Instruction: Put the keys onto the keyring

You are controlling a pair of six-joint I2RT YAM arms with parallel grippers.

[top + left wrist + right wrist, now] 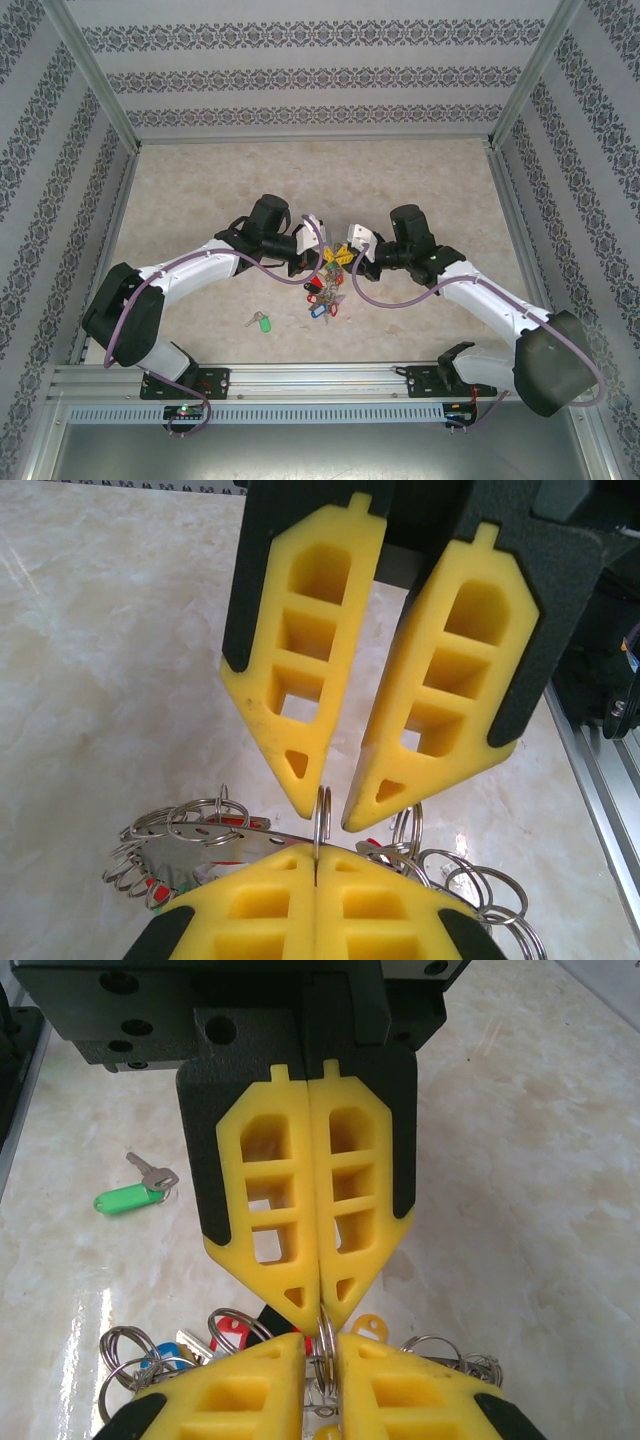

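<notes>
My left gripper (pixel 316 855) is shut on a small silver split ring (pixel 322 810), pinched upright between its yellow pads. This ring belongs to the keyring (pixel 322 295), a bunch of rings and coloured tags hanging just above the table under both grippers. My right gripper (pixel 321 1345) faces the left gripper (pixel 322 1315) tip to tip. Its jaws stand slightly apart around the same split ring (pixel 325 1335). One of the keys, with a green tag (pixel 130 1198), lies alone on the table (pixel 262 321). A red tag (pixel 228 1332) shows in the bunch.
The keyring's flat grey band with holes (pixel 230 837) and several loose rings (pixel 480 890) hang below the fingers. The marble-look tabletop (pixel 300 180) is fenced by an aluminium frame (pixel 110 210), with a rail (pixel 320 375) along the near edge.
</notes>
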